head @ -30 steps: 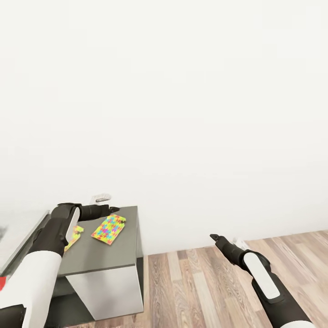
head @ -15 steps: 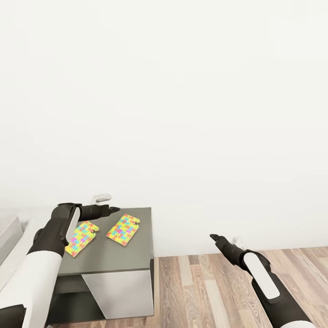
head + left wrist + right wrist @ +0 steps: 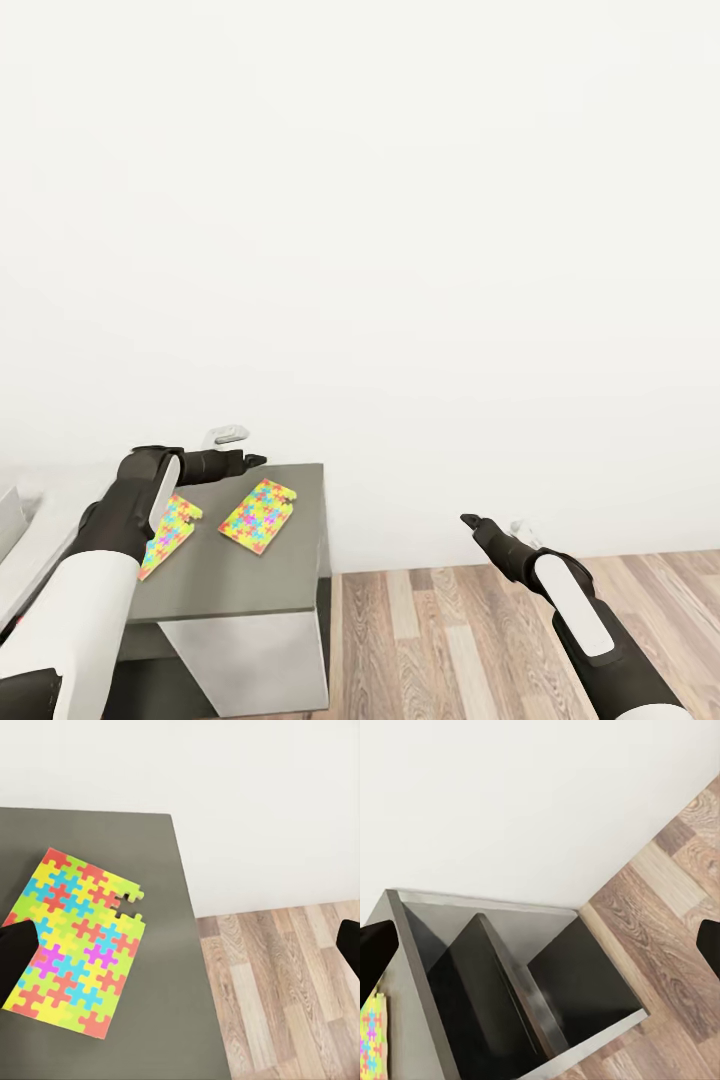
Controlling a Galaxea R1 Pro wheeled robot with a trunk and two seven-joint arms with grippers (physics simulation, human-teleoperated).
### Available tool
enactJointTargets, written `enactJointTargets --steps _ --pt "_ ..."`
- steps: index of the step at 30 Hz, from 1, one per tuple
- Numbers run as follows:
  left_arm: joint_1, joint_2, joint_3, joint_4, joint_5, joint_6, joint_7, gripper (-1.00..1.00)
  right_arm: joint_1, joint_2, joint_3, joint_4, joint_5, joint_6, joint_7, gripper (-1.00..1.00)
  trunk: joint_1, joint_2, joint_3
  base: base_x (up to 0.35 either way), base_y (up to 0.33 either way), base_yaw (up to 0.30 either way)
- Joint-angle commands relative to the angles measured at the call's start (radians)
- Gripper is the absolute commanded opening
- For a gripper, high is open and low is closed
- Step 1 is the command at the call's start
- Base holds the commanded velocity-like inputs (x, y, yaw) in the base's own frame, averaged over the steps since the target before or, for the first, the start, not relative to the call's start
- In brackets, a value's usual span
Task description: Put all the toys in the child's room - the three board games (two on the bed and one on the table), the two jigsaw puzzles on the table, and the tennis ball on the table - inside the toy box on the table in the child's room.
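Cabinet (image 3: 240, 590) — puzzle (image 3: 258, 516) (flat) below left claw (image 3: 255, 461)

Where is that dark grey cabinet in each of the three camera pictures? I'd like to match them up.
Head view: the dark grey cabinet stands low at the left, against the white wall.
Left wrist view: its top is seen from above, with a colourful puzzle lying on it.
Right wrist view: its open side shows dark compartments.
Shared landmark: the wooden floor beside the cabinet.
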Motion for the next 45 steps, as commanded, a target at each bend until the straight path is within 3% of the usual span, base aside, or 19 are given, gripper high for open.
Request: enactJointTargets --steps 1,7,14,19,24,32,40,45 --pt "-0.001 0.000 0.002 -0.001 -0.004 0.005 -0.006 1.00 -0.001 -0.001 0.003 -0.002 -0.010 0.000 -0.010 1.00 0.001 -0.002 -0.002 0.034 -0.028 0.000" --pt "-0.001 -0.005 0.001 0.000 -0.005 0.006 -0.004 1.00 -0.001 -0.001 0.030 -0.007 -0.009 0.000 -0.010 1.00 0.001 -0.002 -0.002 0.068 -0.011 0.000" --pt "-0.001 -0.005 0.001 0.008 -0.011 -0.015 0.002 1.00 -0.012 0.004 0.123 -0.022 -0.015 0.034 -0.012 1.00 0.001 -0.002 -0.002 0.064 -0.001 0.000" --pt "-0.001 -0.004 0.000 0.012 -0.014 -0.047 0.006 1.00 -0.072 0.060 0.164 0.031 -0.011 0.135 -0.010 1.00 0.001 -0.002 -0.002 0.012 0.000 0.000" --pt "-0.001 -0.004 -0.003 0.014 -0.015 -0.048 0.009 1.00 -0.110 0.091 0.174 0.089 -0.010 0.218 -0.008 1.00 0.001 -0.002 -0.002 0.003 0.000 0.000" --pt "-0.001 -0.004 0.001 0.048 -0.015 -0.046 0.058 1.00 -0.119 0.094 0.178 0.102 -0.008 0.242 0.004 1.00 0.001 -0.002 -0.002 0.000 0.000 0.000" --pt "-0.001 -0.002 0.002 0.099 -0.015 -0.053 0.101 1.00 -0.119 0.085 0.179 0.102 -0.008 0.245 0.074 1.00 0.001 -0.002 -0.002 0.000 0.000 0.000" --pt "-0.001 0.001 0.003 0.111 -0.016 -0.056 0.106 1.00 -0.119 0.080 0.179 0.106 -0.008 0.245 0.174 1.00 0.001 -0.002 -0.002 0.000 0.000 0.000"
